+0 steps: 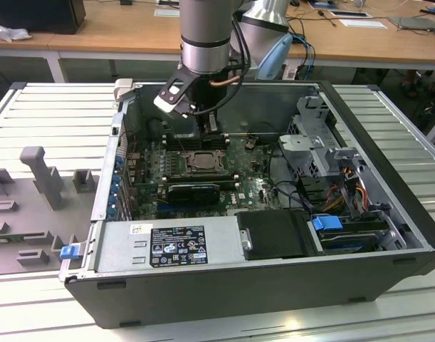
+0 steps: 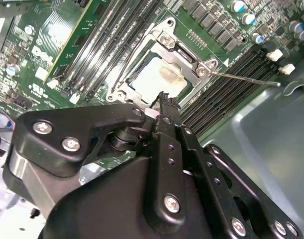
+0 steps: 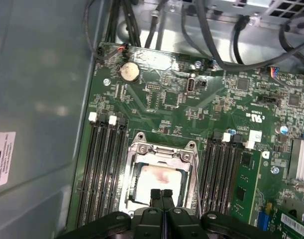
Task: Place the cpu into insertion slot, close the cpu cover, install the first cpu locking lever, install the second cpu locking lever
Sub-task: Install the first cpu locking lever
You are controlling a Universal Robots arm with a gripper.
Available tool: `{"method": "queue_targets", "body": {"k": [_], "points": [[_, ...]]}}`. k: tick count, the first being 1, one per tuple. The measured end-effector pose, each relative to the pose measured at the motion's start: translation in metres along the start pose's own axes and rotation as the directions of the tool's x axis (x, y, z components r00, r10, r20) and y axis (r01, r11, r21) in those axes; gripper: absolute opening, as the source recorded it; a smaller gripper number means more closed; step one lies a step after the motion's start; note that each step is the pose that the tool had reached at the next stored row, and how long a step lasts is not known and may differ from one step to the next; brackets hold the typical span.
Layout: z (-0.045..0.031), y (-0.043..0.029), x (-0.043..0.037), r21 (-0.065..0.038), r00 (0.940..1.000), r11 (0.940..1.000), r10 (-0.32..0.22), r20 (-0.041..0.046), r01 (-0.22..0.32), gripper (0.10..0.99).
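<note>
The black gripper (image 3: pixel 161 195) hovers just above the socket, its fingers closed together on nothing. A thin steel locking lever (image 2: pixel 246 78) juts from the socket's corner, and pressing near its free end looks wisest. The pale silvery square cpu (image 3: pixel 159 180) lies flat and face up in the metal-framed black insertion slot (image 1: pixel 201 162) under the grey windowed cpu cover (image 3: pixel 164 148). Being square, it has no long axis.

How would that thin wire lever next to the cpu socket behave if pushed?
The lever is a long, slim metal rod, so it probably flexes springily rather than staying rigid. Its smooth round surface looks slippery, so the gripper might slide off. One end sits at a corner of the cpu cover, so it likely pivots there.
</note>
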State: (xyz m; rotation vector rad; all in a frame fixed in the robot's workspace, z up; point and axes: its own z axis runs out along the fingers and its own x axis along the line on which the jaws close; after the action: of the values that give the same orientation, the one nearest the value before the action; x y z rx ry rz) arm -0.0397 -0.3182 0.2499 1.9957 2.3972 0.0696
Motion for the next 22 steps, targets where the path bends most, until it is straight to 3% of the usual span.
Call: {"method": "queue_targets", "body": {"k": [5, 8, 14, 18, 19, 20, 22], "points": [[0.0, 0.0, 0.0, 0.001, 0.9939, 0.9939, -0.11, -0.0053, 0.11, 0.106], [0.0, 0.0, 0.0, 0.001, 0.9833, 0.9834, -0.182, -0.0088, 0.182, 0.106], [-0.0058, 0.0003, 0.0001, 0.001, 0.9789, 0.9789, -0.204, -0.0099, 0.204, 0.106], [-0.0058, 0.0003, 0.0001, 0.002, 0.9559, 0.956, -0.293, -0.013, 0.294, 0.106], [-0.0057, 0.0003, 0.0, 0.002, 0.9479, 0.9479, -0.318, -0.0137, 0.318, 0.106], [-0.0057, 0.0003, 0.0, 0.003, 0.936, 0.9361, -0.352, -0.0147, 0.352, 0.106], [-0.0056, 0.0003, 0.0001, 0.003, 0.9219, 0.922, -0.387, -0.0163, 0.387, 0.106]]}}
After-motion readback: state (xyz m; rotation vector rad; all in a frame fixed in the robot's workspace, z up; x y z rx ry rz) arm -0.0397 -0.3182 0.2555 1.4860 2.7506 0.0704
